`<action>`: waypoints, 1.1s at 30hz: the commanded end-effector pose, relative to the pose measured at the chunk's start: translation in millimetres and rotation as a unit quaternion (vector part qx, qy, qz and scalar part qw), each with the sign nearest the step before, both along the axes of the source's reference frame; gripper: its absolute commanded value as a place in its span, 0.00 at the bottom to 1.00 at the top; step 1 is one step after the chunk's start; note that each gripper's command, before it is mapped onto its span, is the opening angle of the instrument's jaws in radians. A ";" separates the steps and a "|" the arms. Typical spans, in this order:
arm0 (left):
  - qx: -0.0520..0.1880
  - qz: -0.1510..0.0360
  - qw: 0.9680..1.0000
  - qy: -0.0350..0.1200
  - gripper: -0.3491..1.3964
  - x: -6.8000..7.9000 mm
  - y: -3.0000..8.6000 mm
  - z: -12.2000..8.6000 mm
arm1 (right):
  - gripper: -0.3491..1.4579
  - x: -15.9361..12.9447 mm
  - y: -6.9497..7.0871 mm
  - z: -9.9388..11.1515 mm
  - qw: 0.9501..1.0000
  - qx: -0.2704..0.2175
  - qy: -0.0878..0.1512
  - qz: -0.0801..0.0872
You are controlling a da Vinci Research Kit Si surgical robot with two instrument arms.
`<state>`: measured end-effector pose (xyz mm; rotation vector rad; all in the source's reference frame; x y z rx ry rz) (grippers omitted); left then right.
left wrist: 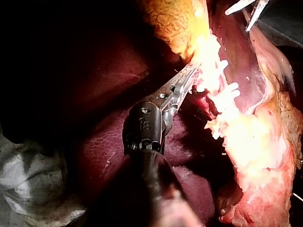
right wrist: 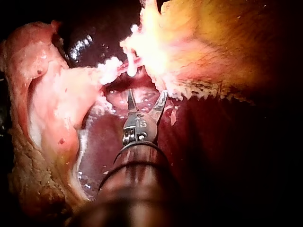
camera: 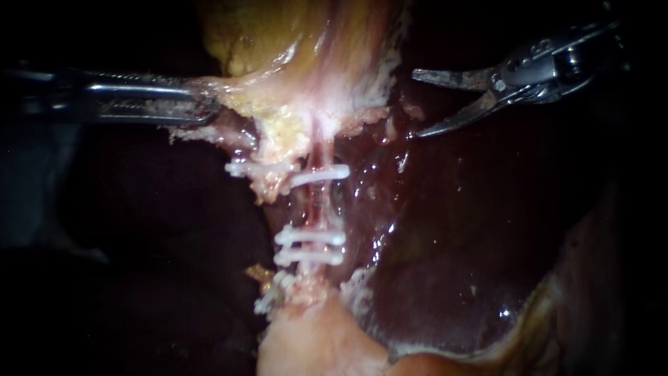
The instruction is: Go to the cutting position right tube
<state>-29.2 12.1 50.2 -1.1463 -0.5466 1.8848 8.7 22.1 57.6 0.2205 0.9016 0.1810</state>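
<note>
While left instrument (camera: 209,104) holds gallbladder (camera: 278,35) at its near-left edge, jaws clamped on pale tissue there, right tube (camera: 318,205) sits mid-scene, long axis running far to near, from gallbladder to pale tissue lump (camera: 313,341). Single clip (camera: 323,174) crosses tube's far end; two clips (camera: 309,238) stacked at near end; bare stretch between. Right instrument (camera: 416,103) well right of tube, blades spread, holding nothing, tips pointing left. Frayed tissue fringe (camera: 390,118) between blades and tube. Wet dark liver (camera: 452,244) right of tube.

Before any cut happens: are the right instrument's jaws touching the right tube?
Apart. The endoscope view shows a plain gap between the right instrument's open jaws and the right tube.
</note>
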 end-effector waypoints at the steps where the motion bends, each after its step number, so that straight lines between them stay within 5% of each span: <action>1: 0.000 0.000 1.000 0.000 0.00 0.0 0.0 -0.1 | 0.98 -0.1 0.0 0.0 1.000 0.000 0.000 0.000; 8: 0.003 0.003 1.000 -0.003 0.00 0.9 0.5 -0.9 | 0.99 -0.1 0.0 0.0 1.000 0.000 0.000 0.000; 17: -0.005 -0.021 1.000 -0.012 0.00 5.8 4.1 -6.6 | 0.99 -0.2 0.0 0.0 1.000 0.000 0.000 0.000; 23: -0.008 -0.022 1.000 -0.012 0.00 6.4 4.0 -6.8 | 0.99 0.0 -0.2 0.0 1.000 0.006 0.007 -0.007; 33: -0.009 -0.022 1.000 -0.011 0.00 6.3 3.9 -6.7 | 0.99 3.2 -4.1 0.1 0.996 0.076 0.041 -0.027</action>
